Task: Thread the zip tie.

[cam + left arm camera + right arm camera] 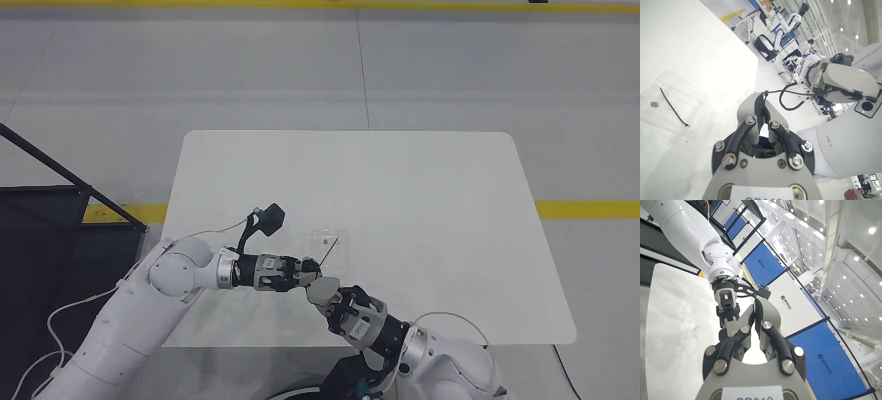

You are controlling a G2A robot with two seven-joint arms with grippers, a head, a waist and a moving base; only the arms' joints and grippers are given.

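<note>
The left gripper point(763, 103) fingers pinch the zip tie point(774, 92) by its head, the right gripper point(755, 309) fingers clamp its strap; a second zip tie point(672, 106) lies on a clear sheet point(693, 98)

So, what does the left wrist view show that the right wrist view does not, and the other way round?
Left wrist view: a clear tray on the table with a spare tie lying in it, and the zip tie whose head sticks out of the shut left end effector. Right wrist view: the shut right end effector seen from its own wrist, and blue partition panels beyond the table. Both: the white table and the two end effectors close together.
</note>
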